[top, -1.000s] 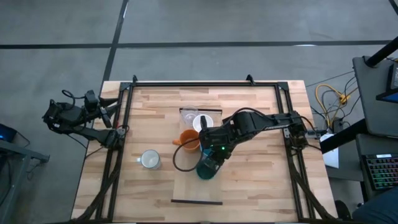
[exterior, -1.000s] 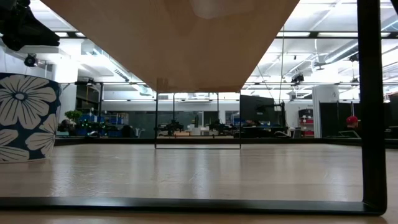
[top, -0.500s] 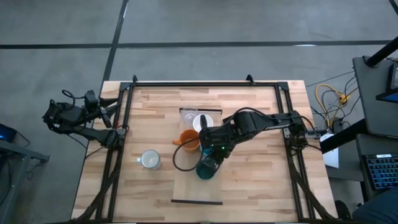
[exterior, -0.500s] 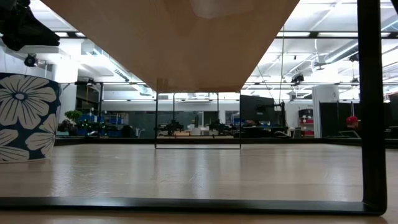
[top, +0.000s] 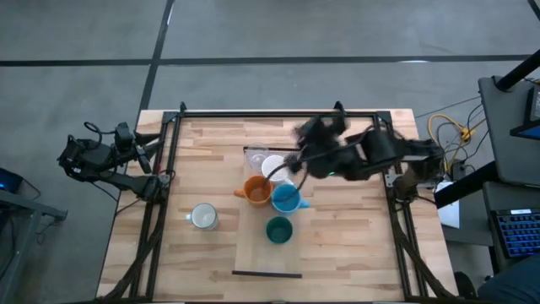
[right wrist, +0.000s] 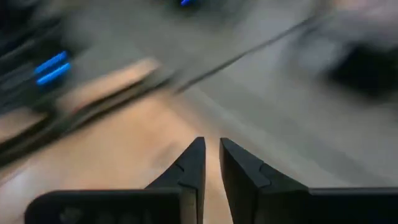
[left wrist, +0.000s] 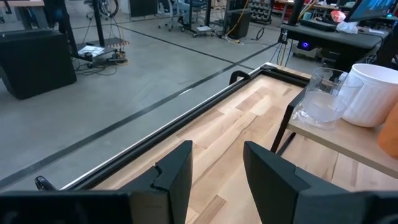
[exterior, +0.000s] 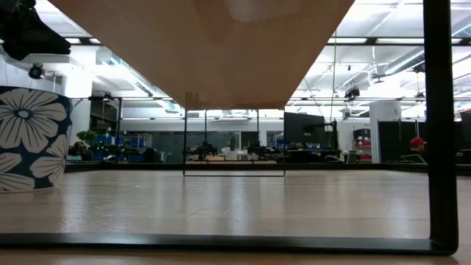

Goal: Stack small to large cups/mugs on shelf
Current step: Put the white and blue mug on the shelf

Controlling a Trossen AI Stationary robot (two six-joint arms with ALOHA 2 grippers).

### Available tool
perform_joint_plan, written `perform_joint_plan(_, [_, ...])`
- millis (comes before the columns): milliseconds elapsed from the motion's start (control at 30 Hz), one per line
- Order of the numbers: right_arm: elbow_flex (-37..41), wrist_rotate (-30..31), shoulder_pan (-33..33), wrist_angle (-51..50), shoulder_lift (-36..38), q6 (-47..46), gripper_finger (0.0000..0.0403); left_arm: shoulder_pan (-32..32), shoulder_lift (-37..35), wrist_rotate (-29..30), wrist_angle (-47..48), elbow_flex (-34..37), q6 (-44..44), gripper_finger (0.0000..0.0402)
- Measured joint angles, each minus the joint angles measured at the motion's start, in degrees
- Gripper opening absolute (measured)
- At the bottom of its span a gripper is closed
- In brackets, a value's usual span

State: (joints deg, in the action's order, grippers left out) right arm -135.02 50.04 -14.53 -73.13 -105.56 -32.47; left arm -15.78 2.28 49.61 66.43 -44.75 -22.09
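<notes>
High view looks straight down; low view level across table (exterior: 235,206).
</notes>
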Motion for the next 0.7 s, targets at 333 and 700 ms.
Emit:
perform_joint_plan(333, [0.04,38.57,3.49,-2.63,6.69,11.88,0.004,-0.01,0.54,-9.28,0.03,0.07,-1.9,0.013])
perform_joint_plan(700, [0.26,29.94,14.6,-16.86,7.66,5.28,0.004,0.01,1.83,-39.22,-12.62,15.48,-18.35,0.013])
